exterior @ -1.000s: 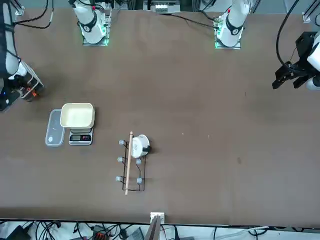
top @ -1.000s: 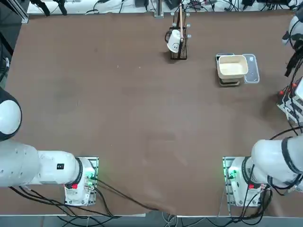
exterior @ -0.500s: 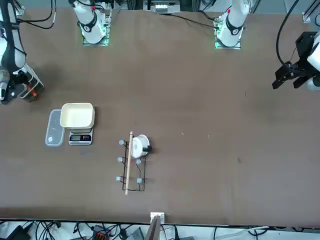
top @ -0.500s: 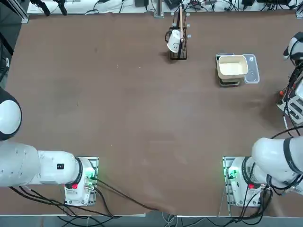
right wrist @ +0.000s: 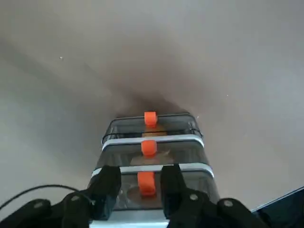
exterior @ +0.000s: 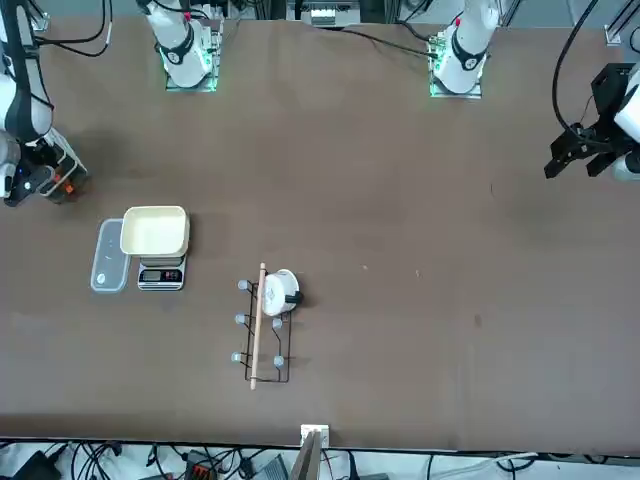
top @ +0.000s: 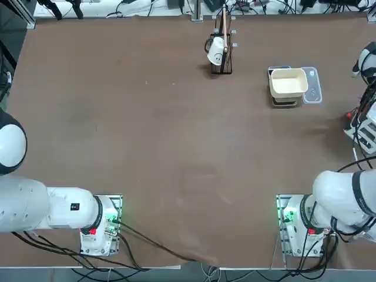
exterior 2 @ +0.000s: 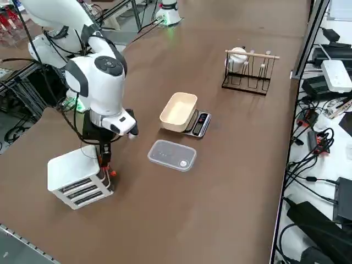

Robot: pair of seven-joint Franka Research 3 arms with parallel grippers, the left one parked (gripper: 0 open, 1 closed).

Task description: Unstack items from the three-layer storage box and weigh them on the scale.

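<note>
The three-layer storage box [exterior 2: 74, 176] [right wrist: 152, 142] stands at the table's right edge, white-topped, with translucent grey layers and an orange tab on each. Brownish items show faintly through its walls [right wrist: 153, 134]. My right gripper [right wrist: 141, 173] [exterior 2: 104, 162] is at the top layer of the box's front face. It is open, with its fingers [right wrist: 110, 183] on either side of the nearest layer's orange tab [right wrist: 146, 183] and narrow gaps to it. The scale [exterior 2: 199, 124] [top: 285, 101] sits mid-table with the cream square bowl [exterior 2: 179, 111] on it.
A clear flat plastic tray [exterior 2: 171, 155] lies between the scale and the box. A dark rack with a white cup [exterior 2: 247, 69] [top: 222, 50] stands at the table's far side. The box [top: 365, 132] is close to the table edge.
The right arm's wrist has shifted a little at the storage box on the table's edge. The bowl, scale, tray and rack have not moved.
</note>
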